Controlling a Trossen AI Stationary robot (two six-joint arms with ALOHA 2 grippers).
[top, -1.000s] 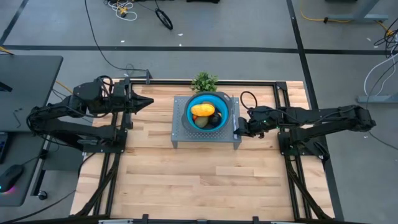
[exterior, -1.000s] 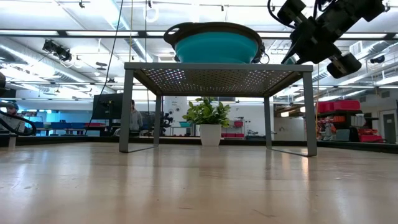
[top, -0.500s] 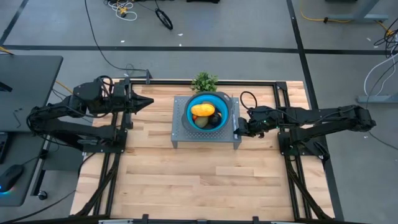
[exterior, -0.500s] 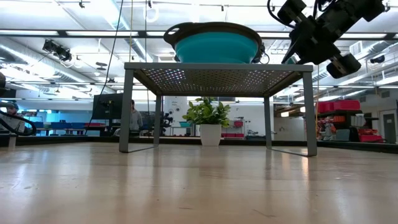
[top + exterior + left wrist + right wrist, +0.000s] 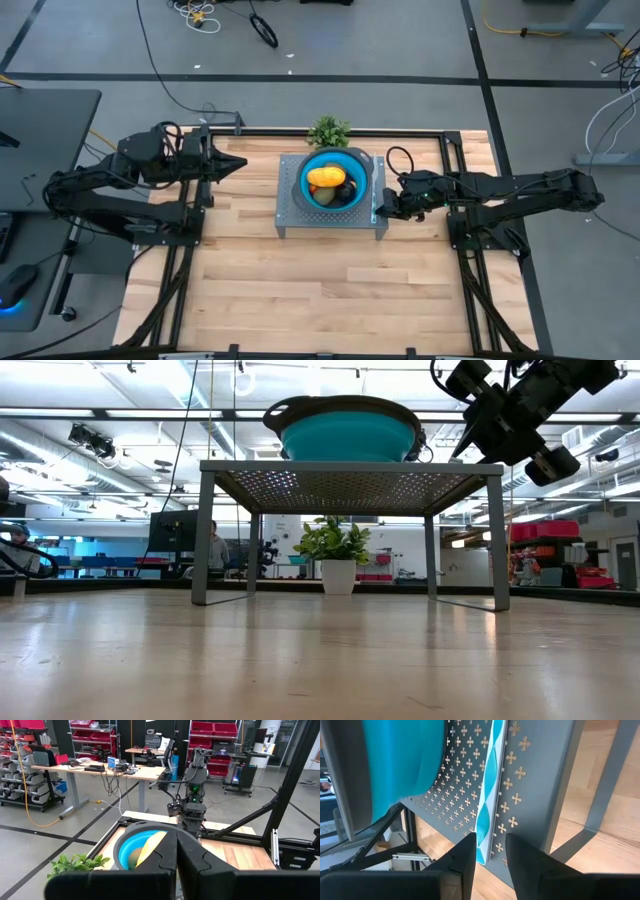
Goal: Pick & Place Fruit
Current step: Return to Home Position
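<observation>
The fruit (image 5: 331, 184) sits piled in the blue strainer bowl (image 5: 306, 172), which stands on top of the grey perforated shelf (image 5: 290, 212). From above I make out a yellow-orange oblong piece (image 5: 325, 177) lying uppermost and a near-black round one (image 5: 348, 190) touching it on the side toward the right arm. Something olive-brown lies beside them, and I can't separate the smaller pieces. A green leafy plant (image 5: 328, 130) stands just behind the shelf. My right gripper (image 5: 490, 845) hangs at the shelf's right edge, about level with its top, its fingers parted by a narrow gap and clamping nothing. The knife (image 5: 486, 810) lies flat along the shelf's right rim beside the bowl, and the end of its light-blue handle shows in that gap; I can't tell whether a finger touches it. My left gripper (image 5: 240, 163) is well off the shelf's left side, pointing toward it, fingers pressed together with nothing between them
</observation>
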